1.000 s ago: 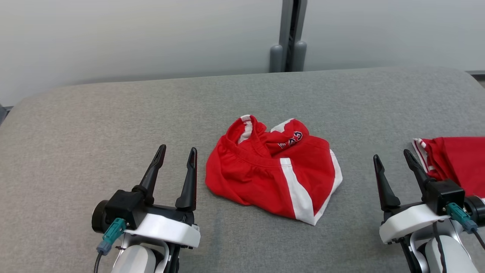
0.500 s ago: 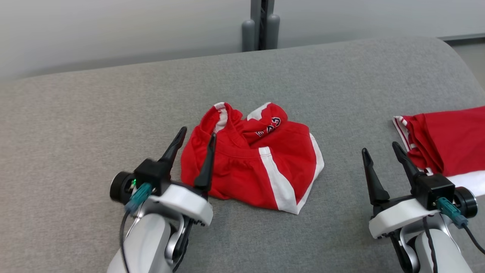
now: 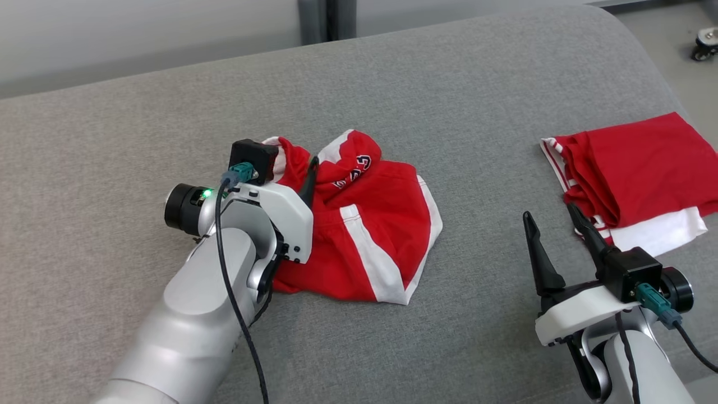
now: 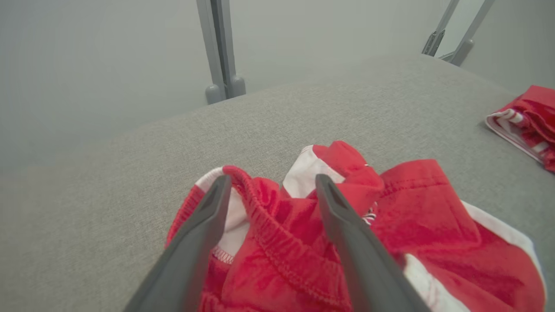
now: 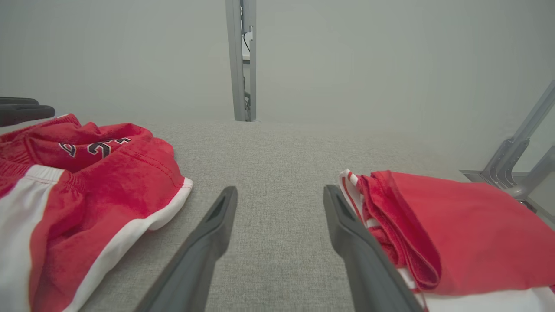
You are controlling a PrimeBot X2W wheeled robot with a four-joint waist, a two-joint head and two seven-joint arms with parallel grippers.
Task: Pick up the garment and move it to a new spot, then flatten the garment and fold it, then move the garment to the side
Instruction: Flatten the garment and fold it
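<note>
Here's the red garment (image 3: pixel 370 235), shorts with white side stripes and dark lettering, lying crumpled near the middle of the grey padded surface (image 3: pixel 449 84). The left gripper (image 4: pixel 273 177) is right over it, in at the heap's ten o'clock edge in the head view, claw spread wide, nothing pinched. From the left wrist, its two dark fingers (image 4: pixel 195 242) straddle the elastic waistband (image 4: pixel 277 242), one on either side of that gathered ridge; whether the tips press into the cloth, I can't tell. Over at three o'clock from the heap, well apart, lies a folded red garment (image 3: pixel 634 168), a white layer showing at its near edge. The right gripper (image 3: pixel 549 212) hovers at about four o'clock from the crumpled shorts, claw wide open as well and empty, fingers pointing toward twelve, the right-hand one just beside the folded pile's near left corner. Bare grey fabric shows between its tips in the right wrist view. A grey post (image 3: pixel 325 19) stands beyond the far edge at twelve o'clock.
</note>
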